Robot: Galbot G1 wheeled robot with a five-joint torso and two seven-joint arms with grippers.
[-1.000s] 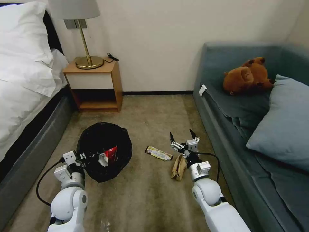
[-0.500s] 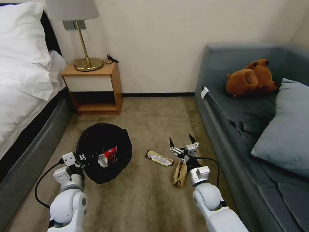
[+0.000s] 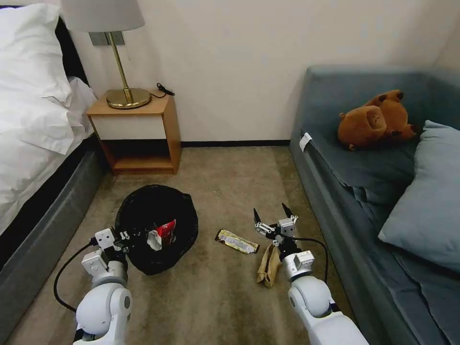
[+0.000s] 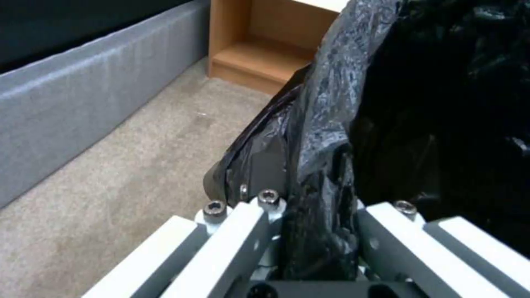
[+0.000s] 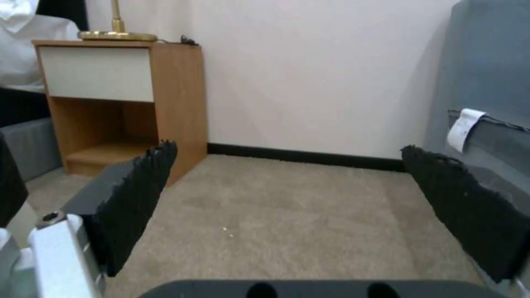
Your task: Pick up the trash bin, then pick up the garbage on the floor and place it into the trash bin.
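The trash bin (image 3: 155,227), lined with a crinkly black bag, sits on the beige carpet (image 3: 215,297) towards the robot's left. The left gripper (image 3: 128,235) is clamped on the left edge of its rim; in the left wrist view black plastic (image 4: 317,174) is pinched between the closed fingers. Inside the bin lies a red-and-white snack packet (image 3: 162,233); its print is too small to read.

The right gripper (image 3: 273,215) hangs low over the carpet with its two dark fingers spread wide and nothing between them. Just to its left, on the floor, lies a long yellow-and-black bar wrapper (image 3: 236,241), its lettering illegible. Crumpled tan paper (image 3: 268,265) lies beside the right arm's wrist, nearer the robot than the wrapper.

The room is a bedroom. A bed (image 3: 33,120) with white linen and a grey base runs along the left side. Against the cream back wall stands a wooden nightstand (image 3: 136,136) with a white drawer front and an open shelf below. It carries a brass lamp (image 3: 122,72) with a pale shade and a small black cable. A dark skirting board runs along the foot of the wall. On the right is a blue-grey sofa (image 3: 345,158) with a white tag on its edge; no writing on the tag can be read. A brown teddy bear (image 3: 373,120) lies on the seat, next to a blue-grey cushion (image 3: 426,201).
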